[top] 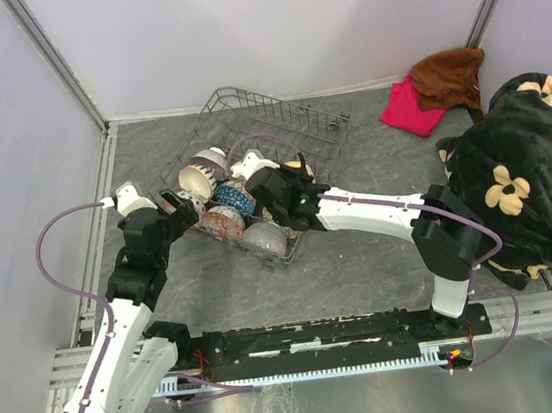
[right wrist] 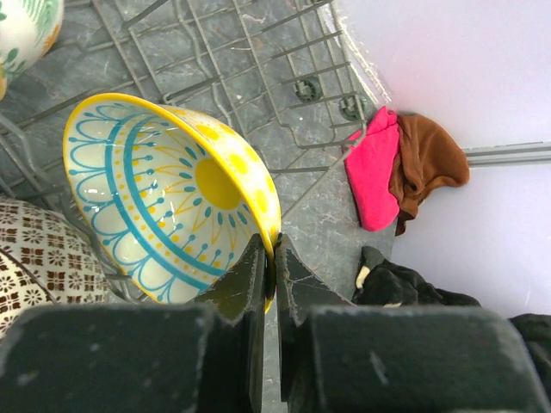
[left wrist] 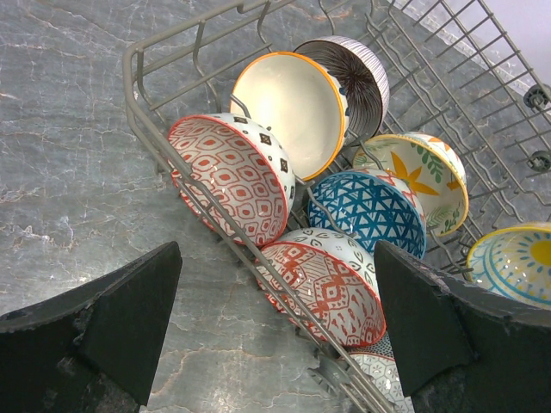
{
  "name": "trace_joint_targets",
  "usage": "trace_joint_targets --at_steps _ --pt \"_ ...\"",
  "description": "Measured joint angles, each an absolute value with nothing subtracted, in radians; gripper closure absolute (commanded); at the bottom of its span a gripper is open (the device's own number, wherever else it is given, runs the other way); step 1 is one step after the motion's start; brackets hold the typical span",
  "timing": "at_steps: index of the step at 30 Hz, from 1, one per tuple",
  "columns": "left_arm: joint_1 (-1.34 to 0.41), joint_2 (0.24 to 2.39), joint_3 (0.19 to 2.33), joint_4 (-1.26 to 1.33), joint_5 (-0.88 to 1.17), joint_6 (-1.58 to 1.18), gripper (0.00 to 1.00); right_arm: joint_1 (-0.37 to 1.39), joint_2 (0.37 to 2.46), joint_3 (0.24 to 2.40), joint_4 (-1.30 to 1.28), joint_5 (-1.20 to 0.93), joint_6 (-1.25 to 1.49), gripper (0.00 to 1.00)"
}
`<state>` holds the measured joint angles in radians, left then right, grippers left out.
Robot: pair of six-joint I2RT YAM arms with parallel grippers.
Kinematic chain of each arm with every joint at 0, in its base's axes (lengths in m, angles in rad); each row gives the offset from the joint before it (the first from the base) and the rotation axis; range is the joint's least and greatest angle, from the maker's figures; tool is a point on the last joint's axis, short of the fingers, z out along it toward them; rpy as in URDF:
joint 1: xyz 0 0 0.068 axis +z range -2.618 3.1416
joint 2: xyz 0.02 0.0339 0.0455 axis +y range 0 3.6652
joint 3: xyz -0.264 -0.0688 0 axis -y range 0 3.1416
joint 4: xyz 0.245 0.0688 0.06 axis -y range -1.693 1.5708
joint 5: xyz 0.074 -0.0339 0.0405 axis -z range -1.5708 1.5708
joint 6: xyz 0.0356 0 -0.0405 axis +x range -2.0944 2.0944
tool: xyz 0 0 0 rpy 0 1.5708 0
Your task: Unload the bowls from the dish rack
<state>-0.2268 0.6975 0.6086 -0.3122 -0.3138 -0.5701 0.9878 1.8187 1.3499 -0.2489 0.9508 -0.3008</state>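
The bowls (left wrist: 370, 206) all sit in the dish rack (left wrist: 138, 77) on the bench (top: 363, 256). I see none set out yet, so nearly the whole job is left. The right claw (right wrist: 274, 254) pinches the rim of the yellow and blue bowl (right wrist: 164, 198) inside the rack. The left claw (left wrist: 275, 284) is wide open near a red patterned bowl (left wrist: 228, 176). From above, the arms hide some bowls, so counting is hard.

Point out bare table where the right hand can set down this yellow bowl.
Bare grey table lies between the dish rack and the arm bases, and between rack and pink cloth. The rack's near end is packed with bowls.
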Motion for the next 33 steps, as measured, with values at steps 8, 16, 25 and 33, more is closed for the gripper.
trace_joint_targets --at_steps 8,16,25,33 --pt "-0.227 0.701 0.611 -0.313 -0.314 -0.57 0.01 0.986 1.749 1.351 -0.248 0.97 -0.3 0.99" --pt "-0.227 0.735 0.67 -0.313 -0.313 -0.57 0.01 0.895 1.685 1.431 -0.312 0.932 -0.25 0.99" --pt "-0.227 0.74 0.722 -0.314 -0.311 -0.57 0.01 0.5 1.609 1.593 -0.53 0.78 -0.034 0.99" --pt "-0.227 0.741 0.725 -0.322 -0.299 -0.57 0.01 0.152 1.617 1.643 -0.708 0.502 0.158 0.99"
